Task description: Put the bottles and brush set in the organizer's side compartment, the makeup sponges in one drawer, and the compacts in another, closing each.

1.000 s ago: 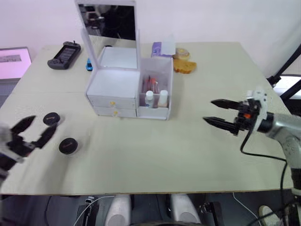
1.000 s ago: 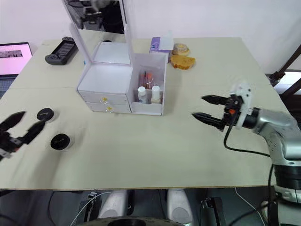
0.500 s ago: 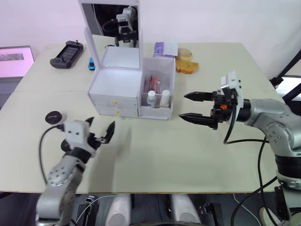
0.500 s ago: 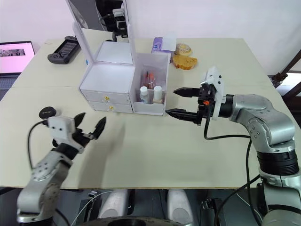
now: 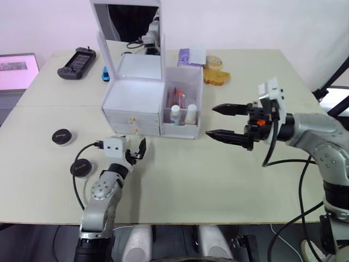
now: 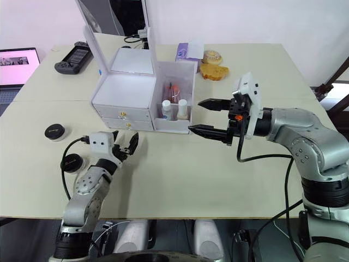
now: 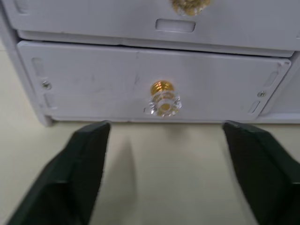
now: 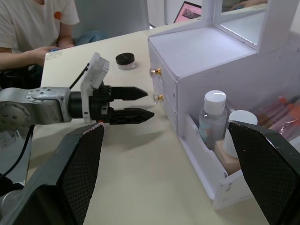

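The white organizer [image 5: 133, 101] stands mid-table, mirror lid up, both gold-knobbed drawers shut. Its side compartment [image 5: 184, 126] holds the two bottles [image 5: 174, 113] [image 5: 190, 113] and the pink brush set [image 5: 175, 97]. Two black-lidded compacts [image 5: 61, 136] [image 5: 80, 167] lie on the table left of the organizer. My left gripper [image 5: 137, 148] is open just in front of the lower drawer, its fingers [image 7: 82, 164] straddling that drawer's knob [image 7: 164, 99] a short way off. Open and empty, my right gripper [image 5: 211, 121] hovers right of the side compartment. The makeup sponges are out of view.
A game controller [image 5: 75, 56], a laptop [image 5: 15, 71], a purple tissue pack [image 5: 190, 56] and pastries [image 5: 214, 75] sit along the table's far side. A seated person [image 8: 37, 28] is beyond the table's left end.
My left arm swung in from the table's left edge, past the compacts, to the front of the drawers. My right gripper came in toward the organizer, then held still.
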Tool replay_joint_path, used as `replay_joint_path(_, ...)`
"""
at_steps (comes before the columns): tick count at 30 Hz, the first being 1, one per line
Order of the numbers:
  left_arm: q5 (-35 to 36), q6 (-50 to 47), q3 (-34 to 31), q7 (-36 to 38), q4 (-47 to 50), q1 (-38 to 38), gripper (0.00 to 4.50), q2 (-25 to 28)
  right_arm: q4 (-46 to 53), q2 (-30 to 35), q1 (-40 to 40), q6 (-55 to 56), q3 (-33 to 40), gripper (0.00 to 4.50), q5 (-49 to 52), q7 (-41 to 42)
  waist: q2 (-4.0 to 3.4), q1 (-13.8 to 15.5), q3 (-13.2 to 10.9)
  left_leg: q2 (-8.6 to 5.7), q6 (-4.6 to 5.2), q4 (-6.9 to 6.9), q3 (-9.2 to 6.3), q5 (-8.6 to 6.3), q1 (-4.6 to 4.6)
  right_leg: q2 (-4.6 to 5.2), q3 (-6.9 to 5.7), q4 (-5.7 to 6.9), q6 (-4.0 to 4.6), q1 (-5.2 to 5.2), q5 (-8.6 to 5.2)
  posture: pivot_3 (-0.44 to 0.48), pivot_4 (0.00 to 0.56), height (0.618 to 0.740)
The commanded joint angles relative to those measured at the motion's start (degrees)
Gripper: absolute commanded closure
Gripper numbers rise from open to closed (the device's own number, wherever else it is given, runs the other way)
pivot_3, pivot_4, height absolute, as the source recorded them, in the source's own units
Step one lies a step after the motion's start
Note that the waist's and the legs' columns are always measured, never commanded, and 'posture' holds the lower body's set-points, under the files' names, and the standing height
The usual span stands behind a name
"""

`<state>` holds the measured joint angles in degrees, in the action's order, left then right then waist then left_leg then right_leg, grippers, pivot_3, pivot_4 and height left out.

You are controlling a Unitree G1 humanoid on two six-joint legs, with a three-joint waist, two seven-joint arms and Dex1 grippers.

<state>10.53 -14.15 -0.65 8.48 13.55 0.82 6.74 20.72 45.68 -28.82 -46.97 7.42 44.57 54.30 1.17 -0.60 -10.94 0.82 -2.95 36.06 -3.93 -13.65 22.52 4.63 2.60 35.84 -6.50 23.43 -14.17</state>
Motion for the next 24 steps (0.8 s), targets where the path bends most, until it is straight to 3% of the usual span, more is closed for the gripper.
replay_joint_path(1, -1.4, 2.7, 0.5, -0.2, -0.6, 1.4, 2.43, -0.4, 2.0, 0.9, 0.0, 0.0, 2.0, 0.00, 1.5, -0.3, 0.00, 0.0, 0.0, 0.00, 0.00, 0.00, 0.00, 0.00, 0.00, 0.00, 0.00, 0.00, 0.00, 0.00, 0.00, 0.000, 0.150, 0.740)
replay_joint_path(13, -3.5, 6.3, 1.1, -0.4, -3.1, 3.6, 2.43, -2.3, 2.6, 1.8, 0.5, 0.2, 2.3, 0.00, 1.3, -0.5, 0.00, 0.0, 0.0, 0.00, 0.00, 0.00, 0.00, 0.00, 0.00, 0.00, 0.00, 0.00, -0.01, 0.00, 0.01, 0.000, 0.150, 0.740)
replay_joint_path(16, -3.9, 6.5, 0.8, -0.7, -2.9, 3.6, 3.25, -2.6, 2.4, 1.9, 0.6, 0.5, 2.1, 0.00, 1.0, -0.3, 0.00, 0.0, 0.0, 0.00, 0.00, 0.00, 0.00, 0.00, 0.00, 0.00, 0.00, 0.00, -0.01, 0.00, 0.01, 0.000, 0.150, 0.740)
replay_joint_path(18, -3.9, 6.5, 0.6, -0.8, -2.7, 3.6, 4.18, -2.7, 2.4, 2.1, 0.8, 0.7, 1.8, 0.00, 0.6, -0.1, 0.00, 0.0, 0.0, 0.00, 0.00, 0.00, 0.00, 0.00, 0.01, 0.00, 0.00, -0.02, -0.01, 0.00, 0.01, 0.000, 0.150, 0.740)
replay_joint_path(24, -4.2, 5.6, 0.7, -1.2, -2.1, 3.1, 4.22, -2.8, 2.3, 2.3, 1.0, 1.1, 1.3, 0.00, 0.2, 0.1, 0.00, 0.0, 0.0, -0.01, 0.00, -0.01, 0.00, 0.00, 0.02, 0.00, 0.00, -0.04, -0.03, 0.00, 0.01, 0.000, 0.150, 0.740)
